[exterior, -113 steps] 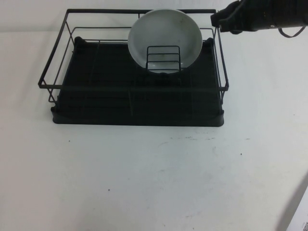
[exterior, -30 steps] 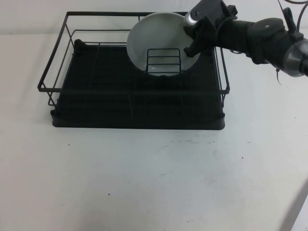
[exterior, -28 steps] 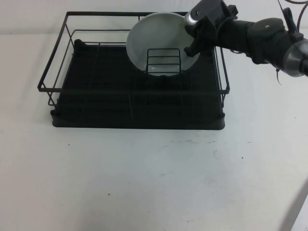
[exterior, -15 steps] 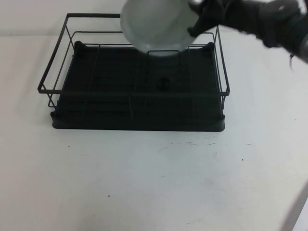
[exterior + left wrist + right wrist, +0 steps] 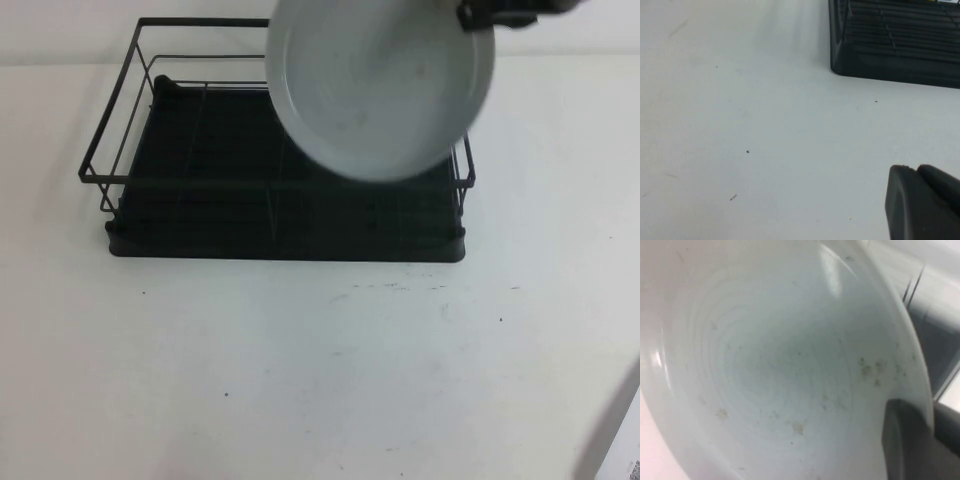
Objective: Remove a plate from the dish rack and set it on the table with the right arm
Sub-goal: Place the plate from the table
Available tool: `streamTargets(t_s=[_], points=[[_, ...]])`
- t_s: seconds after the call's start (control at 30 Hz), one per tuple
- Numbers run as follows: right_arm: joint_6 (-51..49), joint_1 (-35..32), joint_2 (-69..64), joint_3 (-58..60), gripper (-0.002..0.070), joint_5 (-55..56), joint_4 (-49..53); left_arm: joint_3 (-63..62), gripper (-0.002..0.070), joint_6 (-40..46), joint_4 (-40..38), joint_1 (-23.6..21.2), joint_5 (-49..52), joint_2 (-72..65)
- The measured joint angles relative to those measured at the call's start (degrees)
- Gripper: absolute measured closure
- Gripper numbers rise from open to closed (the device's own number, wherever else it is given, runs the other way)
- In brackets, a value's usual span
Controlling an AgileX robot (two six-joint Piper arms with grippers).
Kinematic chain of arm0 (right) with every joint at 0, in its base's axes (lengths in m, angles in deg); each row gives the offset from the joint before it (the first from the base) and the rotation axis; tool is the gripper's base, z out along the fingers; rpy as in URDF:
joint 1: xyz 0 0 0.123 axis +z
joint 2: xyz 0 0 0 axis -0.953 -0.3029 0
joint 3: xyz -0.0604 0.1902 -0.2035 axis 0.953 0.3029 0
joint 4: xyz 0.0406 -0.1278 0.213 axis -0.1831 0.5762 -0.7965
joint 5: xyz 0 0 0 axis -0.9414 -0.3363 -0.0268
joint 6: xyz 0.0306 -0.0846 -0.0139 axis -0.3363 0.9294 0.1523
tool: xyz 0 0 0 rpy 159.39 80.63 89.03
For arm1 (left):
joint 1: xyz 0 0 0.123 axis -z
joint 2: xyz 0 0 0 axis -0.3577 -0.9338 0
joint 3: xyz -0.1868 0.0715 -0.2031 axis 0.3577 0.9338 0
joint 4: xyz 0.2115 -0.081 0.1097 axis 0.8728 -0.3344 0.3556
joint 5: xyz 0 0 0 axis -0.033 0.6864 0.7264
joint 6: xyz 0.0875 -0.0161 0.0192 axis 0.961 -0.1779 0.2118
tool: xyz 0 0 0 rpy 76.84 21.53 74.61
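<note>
The pale grey-blue plate hangs in the air above the right half of the black dish rack, close to the high camera. My right gripper is shut on the plate's rim at the top right, mostly out of the high view. In the right wrist view the plate fills the frame, with one finger on its inner face and the other behind its rim. My left gripper is shut and empty over the white table, near the rack's corner. The rack's upright wire holder is hidden behind the plate.
The white table spreads broad in front of the rack, with small dark specks and scuffs. A pale object edge shows at the bottom right corner of the high view.
My right gripper closed on the plate in the rack's holder, then lifted it up out of the rack toward the camera. The plate now looks larger and hangs above the rack's right side.
</note>
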Motion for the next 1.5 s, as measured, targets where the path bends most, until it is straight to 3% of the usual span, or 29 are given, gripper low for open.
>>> streamTargets(t_s=[0.13,0.3,0.5,0.73,1.23,1.33,1.5], points=[[-9.81,0.60,1.04,2.19,0.0666,-10.98,1.08,0.00,0.0679,0.00,0.00,0.00,0.00,0.00],[-15.30,3.65,3.00,11.18,0.0667,-12.27,-0.84,0.00,0.0679,0.00,0.00,0.00,0.00,0.00],[-16.29,5.76,3.41,26.34,0.0667,-6.33,-9.86,0.00,0.0679,0.00,0.00,0.00,0.00,0.00],[-16.29,5.76,2.83,39.32,0.0668,5.25,-12.43,0.00,0.0679,0.00,0.00,0.00,0.00,0.00],[-17.44,5.76,-7.53,41.01,0.0658,14.91,-15.06,0.00,0.0679,0.00,0.00,0.00,0.00,0.00],[-17.44,5.76,-7.75,41.01,0.0591,16.86,-15.06,0.00,0.0679,0.00,0.00,0.00,0.00,0.00],[-17.44,5.76,-7.75,40.33,0.0306,16.88,-15.18,0.00,0.0679,0.00,0.00,0.00,0.00,0.00]])
